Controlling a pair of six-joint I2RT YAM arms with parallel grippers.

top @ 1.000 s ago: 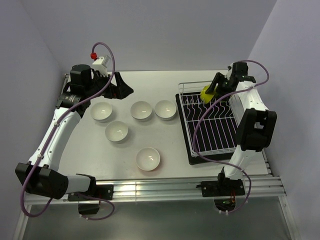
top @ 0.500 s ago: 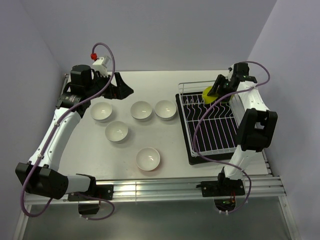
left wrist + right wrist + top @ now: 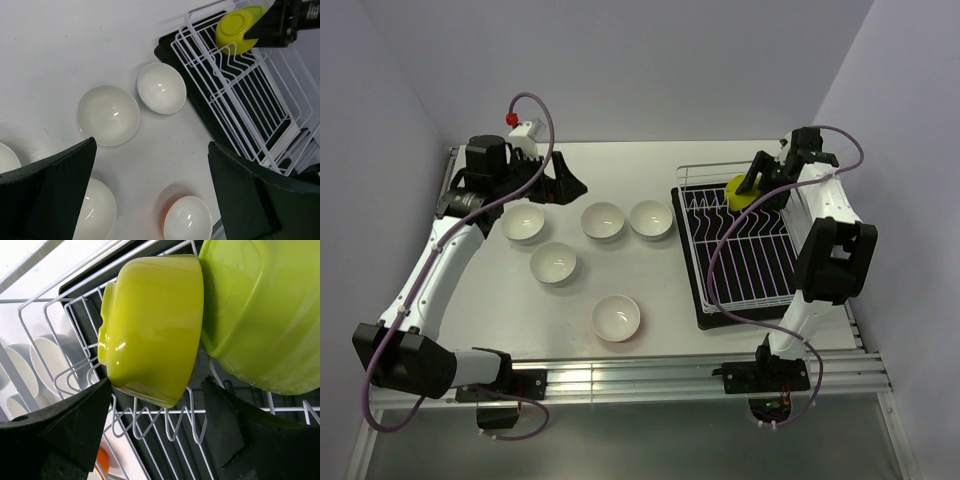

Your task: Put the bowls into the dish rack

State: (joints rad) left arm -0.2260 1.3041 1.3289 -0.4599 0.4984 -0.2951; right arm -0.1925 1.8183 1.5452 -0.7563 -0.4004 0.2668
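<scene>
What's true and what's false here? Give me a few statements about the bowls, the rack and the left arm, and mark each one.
1. A lime green bowl stands on edge in the dish rack, next to a second green bowl. True.
2. The orange bowl is loaded in the rack. False: it sits on the table, the bowl nearest the arm bases.
3. Four white bowls sit on the table, outside the rack. True.
4. The left tool is gripping a white bowl. False: it hovers open and empty above the table.
</scene>
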